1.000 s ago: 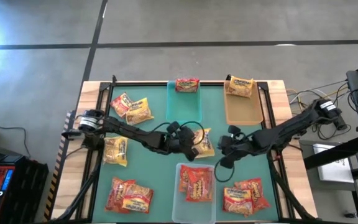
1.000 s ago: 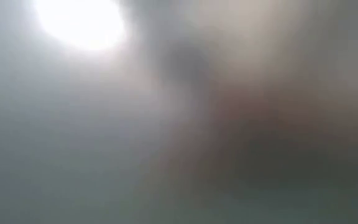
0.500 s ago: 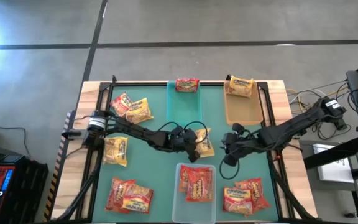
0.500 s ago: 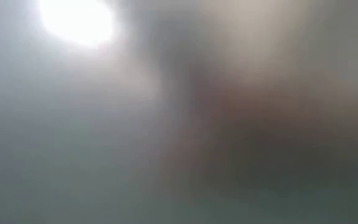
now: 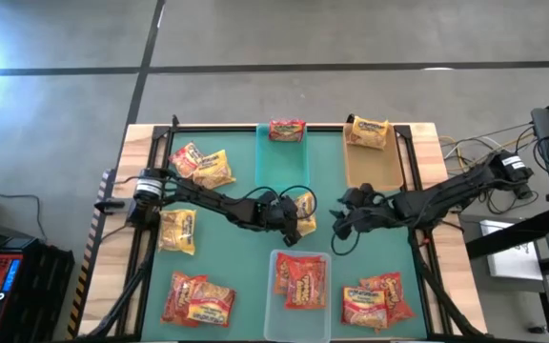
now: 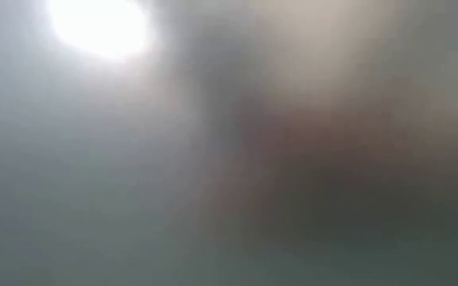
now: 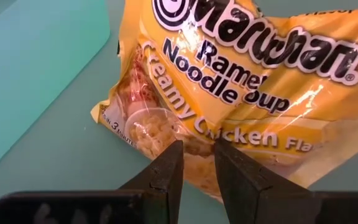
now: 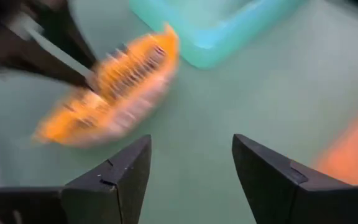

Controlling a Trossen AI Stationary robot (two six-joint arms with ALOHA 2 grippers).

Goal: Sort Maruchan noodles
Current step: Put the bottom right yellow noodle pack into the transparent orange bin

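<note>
A yellow Maruchan noodles packet [image 5: 304, 206] sits at the middle of the green mat, and my left gripper [image 5: 288, 215] is shut on it from its left side. In the left wrist view the packet [image 7: 241, 81] fills the picture. My right gripper [image 5: 343, 219] stands open a little to the packet's right. Its fingers have nothing between them [image 8: 191, 180] and it faces the packet [image 8: 110, 87]. The low view shows only blur. My left gripper pinches the yellow packet's long edge [image 7: 197, 163], below the printed words and near one corner, between its two fingers [image 7: 166, 171]. The fingers come slanting from the table's left side. The packet looks tilted in the hold; whether it is clear of the mat I cannot tell.
A teal bin [image 5: 282, 167] with a red packet [image 5: 287, 129] and a tan bin [image 5: 370, 170] with a yellow packet [image 5: 368, 131] stand at the back. A clear bin [image 5: 300, 319] with red packets is at the front. Loose packets lie left [image 5: 201, 167] [image 5: 177, 231] [image 5: 198, 297] and front right [image 5: 375, 297].
My right gripper, which was shut to the yellow packet's right, has opened and still stands apart from it. My left gripper has lowered the packet toward the mat.
</note>
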